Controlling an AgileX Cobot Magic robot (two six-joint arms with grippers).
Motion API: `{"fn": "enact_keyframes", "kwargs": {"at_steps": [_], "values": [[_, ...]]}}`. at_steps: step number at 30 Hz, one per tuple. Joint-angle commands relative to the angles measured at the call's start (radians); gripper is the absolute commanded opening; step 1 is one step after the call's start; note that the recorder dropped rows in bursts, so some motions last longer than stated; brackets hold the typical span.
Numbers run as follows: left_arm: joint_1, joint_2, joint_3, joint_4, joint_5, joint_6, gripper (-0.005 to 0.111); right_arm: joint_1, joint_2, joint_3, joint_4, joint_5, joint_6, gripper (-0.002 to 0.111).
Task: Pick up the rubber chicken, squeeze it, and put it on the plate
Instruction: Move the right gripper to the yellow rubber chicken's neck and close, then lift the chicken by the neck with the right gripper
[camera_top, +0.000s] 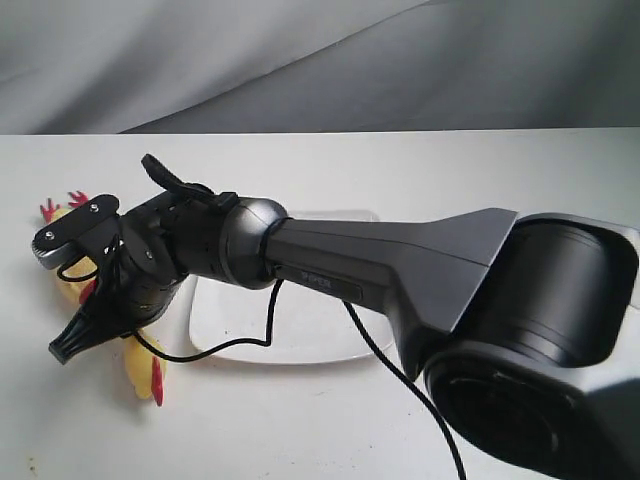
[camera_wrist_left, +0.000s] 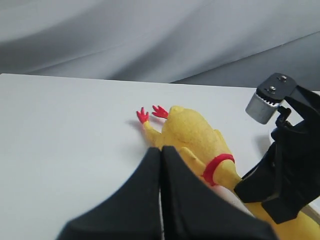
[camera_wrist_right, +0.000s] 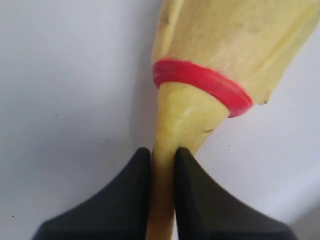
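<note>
My right arm (camera_top: 380, 255) reaches across the bench (camera_top: 300, 420), right pincer (camera_wrist_right: 161, 152) clamped on the neck of the rubber chicken (camera_wrist_right: 225, 40); left pincer (camera_wrist_left: 161, 150) closed, seemingly empty.

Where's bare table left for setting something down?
Free table: the far strip between plate and backdrop; the near strip before the plate, crossed by a cable. Crowded: exterior view's left, where the right fingers pinch the rubber chicken.

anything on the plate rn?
Visible near part of the plate is bare; only a black cable crosses over it. The right arm covers its far side. The rubber chicken is beside it, neck in the right fingers.
</note>
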Motion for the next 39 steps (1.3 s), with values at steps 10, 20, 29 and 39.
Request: {"fn": "enact_keyframes", "kwargs": {"at_steps": [10,20,29,39], "values": [[0.003,-0.003,0.005,-0.012,-0.002,-0.005,0.0,0.0,-0.448,-0.006,-0.301,0.215,-0.014,0.0],[0.003,-0.003,0.005,-0.012,-0.002,-0.005,0.0,-0.002,-0.775,0.132,-0.382,0.606,-0.268,0.0],[0.003,-0.003,0.005,-0.012,-0.002,-0.005,0.0,-0.132,-0.945,0.572,-0.268,0.335,-0.349,0.0],[0.003,-0.003,0.005,-0.012,-0.002,-0.005,0.0,-0.281,-1.015,0.802,0.09,0.13,-0.641,0.0]]}}
